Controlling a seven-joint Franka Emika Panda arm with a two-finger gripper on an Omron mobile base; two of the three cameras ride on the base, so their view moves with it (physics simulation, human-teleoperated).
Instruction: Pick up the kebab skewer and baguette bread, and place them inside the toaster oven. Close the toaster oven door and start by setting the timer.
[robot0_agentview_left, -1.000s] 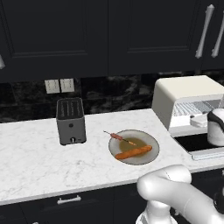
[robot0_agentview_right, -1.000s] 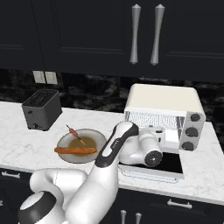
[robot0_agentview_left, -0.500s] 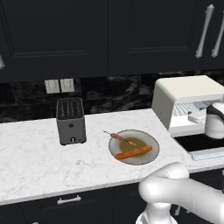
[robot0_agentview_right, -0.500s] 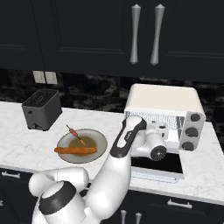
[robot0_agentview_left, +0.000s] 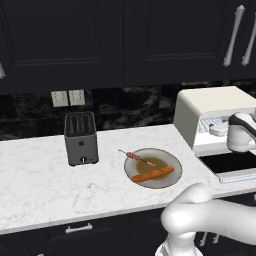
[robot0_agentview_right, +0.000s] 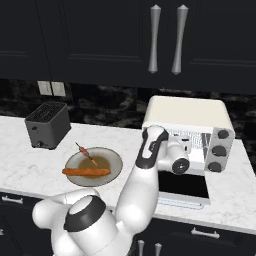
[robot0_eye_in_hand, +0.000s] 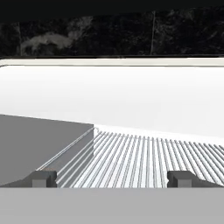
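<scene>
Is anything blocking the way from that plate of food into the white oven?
Nothing visible does. The toaster oven door is folded down flat, leaving the wire rack exposed. The kebab skewer and baguette bread lie on the plate, with bare counter between plate and toaster oven. The open gripper is at the oven mouth.

Cream toaster oven, orange-brown baguette bread, white-veined marble counter

Glossy white rounded arm, dark joint bands, grey-capped base joint, small dark fingertips
</scene>
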